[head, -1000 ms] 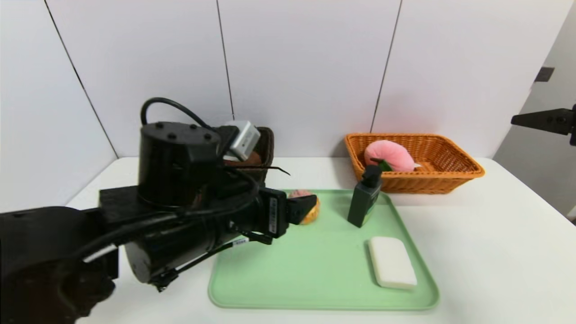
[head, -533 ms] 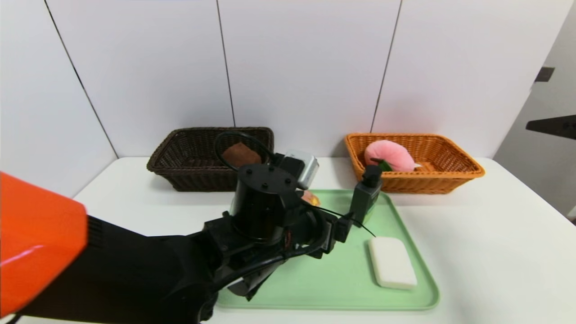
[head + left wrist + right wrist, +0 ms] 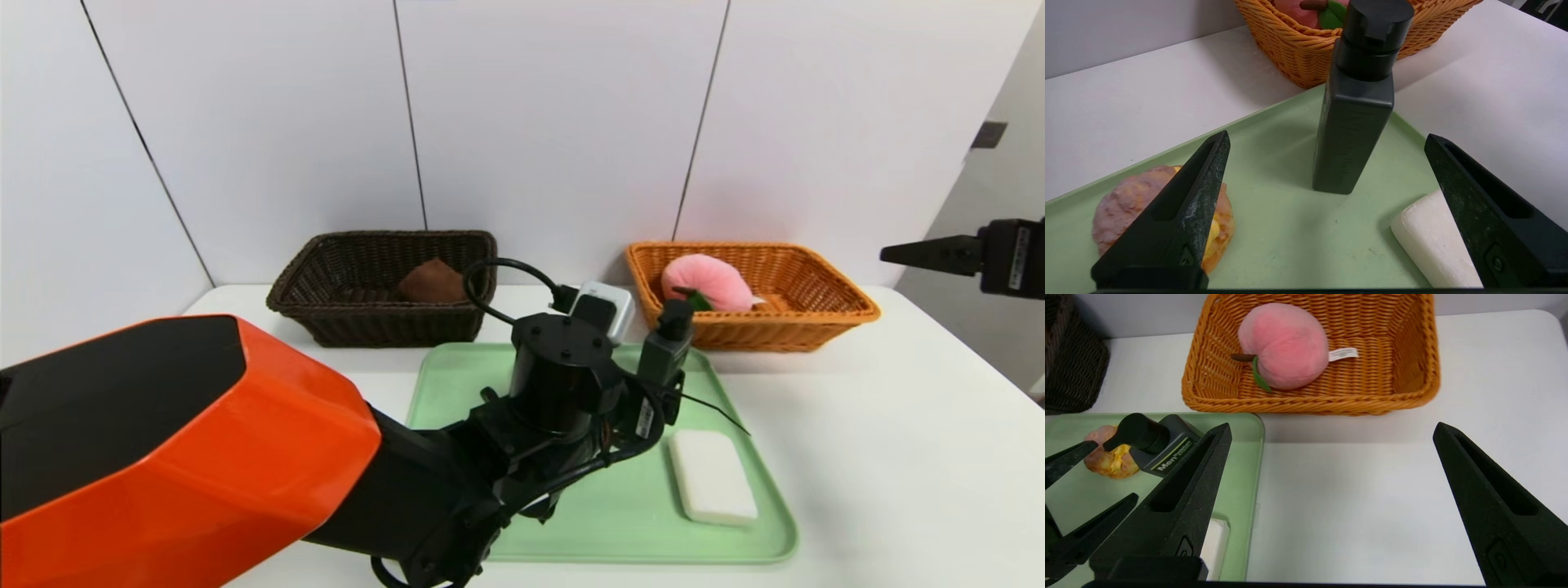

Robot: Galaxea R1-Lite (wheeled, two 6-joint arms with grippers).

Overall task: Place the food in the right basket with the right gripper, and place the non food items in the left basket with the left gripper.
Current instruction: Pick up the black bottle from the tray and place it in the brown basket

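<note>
1. Left gripper [image 3: 1327,143] is low over the green tray [image 3: 588,539], pointed at the dark pump bottle [image 3: 1353,122]. Fingers [image 3: 1184,212] spread wide, holding nothing; the bottle stands upright just beyond the tips, centred on the gap, not touched.
2. Bottle sits at the tray's far right corner, near the orange basket [image 3: 824,327].
3. White soap bar [image 3: 712,476] lies flat on the tray's right side, nearer the robot than the bottle. In the left wrist view it is partly behind the right-hand finger.
4. Bread roll [image 3: 1126,204], brown with yellow filling, lies on the tray to the left of the bottle, partly behind the other finger. Hidden by the arm in the head view.
5. Orange basket, on the surface at the back right, holds a pink plush peach [image 3: 1284,347].
6. Dark brown basket [image 3: 359,327], back left, holds a brown item [image 3: 433,282]; identity cannot be told.
7. Right gripper [image 3: 939,251] is raised at the far right, above the surface and clear of the tray. Right wrist view: fingers [image 3: 1180,506] wide apart, nothing between them, white surface [image 3: 1355,506] below.
</note>
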